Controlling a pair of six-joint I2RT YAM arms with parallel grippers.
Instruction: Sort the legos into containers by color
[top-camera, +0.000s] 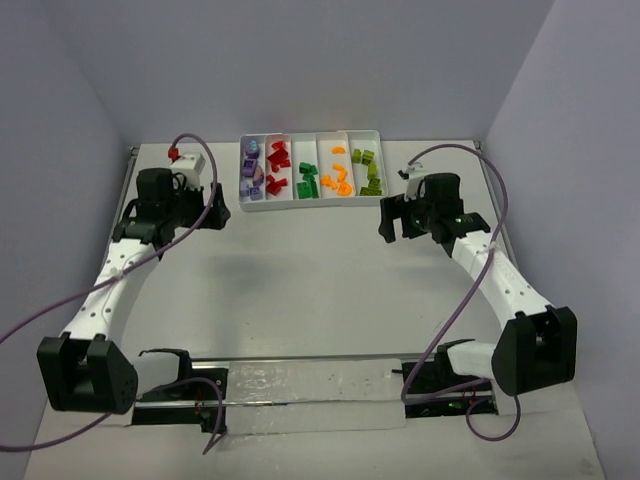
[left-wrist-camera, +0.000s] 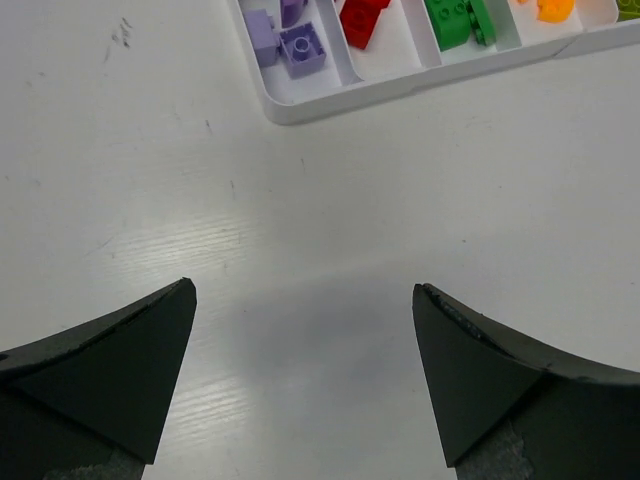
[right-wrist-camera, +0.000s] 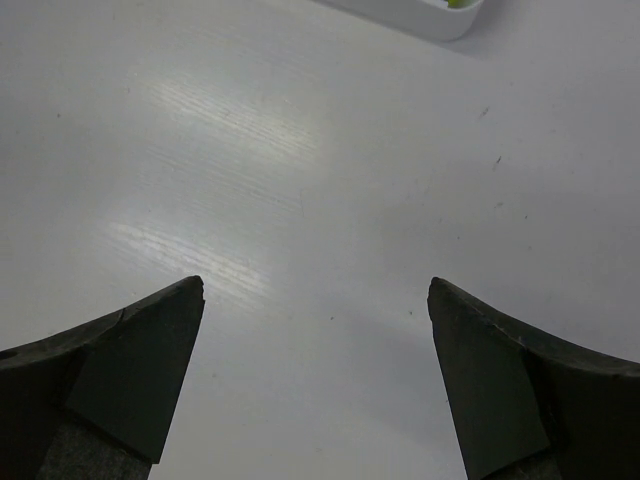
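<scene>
Tray of white plastic at upper centre of the overhead frame, on the table, split into five long compartments. Sorted by color inside, from left to right: purple legos, red legos, dark green legos, orange legos, lime green legos. Left end effector just to the lower left of the tray, right end effector to its lower right, neither touching the rim.

Left wrist view next. Two dark fingers spread wide: left end effector open, gripping nothing, only table surface in the gap. Near corner of the tray along the top edge, with purple legos in the end compartment, then red legos, then dark green legos, and a sliver of orange at upper right.

Right wrist view last. Same wide spread of fingers: right end effector open and gripping nothing, over the table. Rounded corner of the tray at the top right edge, with a speck of lime green inside.
</scene>
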